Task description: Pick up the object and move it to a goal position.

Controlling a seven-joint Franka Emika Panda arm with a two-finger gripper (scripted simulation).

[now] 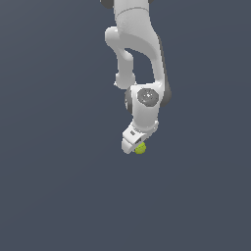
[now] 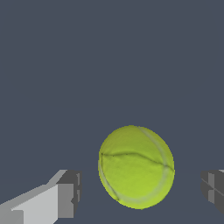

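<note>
**Ball sits between spread fingers, not gripped**

The white Panda arm (image 1: 139, 59) reaches down from the top of the exterior view, its wrist bent so the gripper (image 1: 134, 144) points at the flat dark grey-blue ground (image 1: 54, 186). At the gripper's tip lies the ball (image 1: 140, 148), a small yellow-green sphere, much narrower than the hand above it. In the exterior view it shows just at the lower right edge of the gripper, partly covered by it.

The wrist view gives the closer look. The ball (image 2: 136, 166) fills the space between the two fingers, with a faint darker seam curving across its face and a paler band near its rim. One grey-padded finger (image 2: 65, 194) stands on one side of it, the other (image 2: 213, 190) on the opposite side, partly cut off at the frame edge. A clear strip of ground shows between the ball and each pad, so the fingers are spread apart and touch nothing.

Whether the ball rests on the ground or hangs slightly above it is hard to say, since no shadow is rendered beneath it.
</note>
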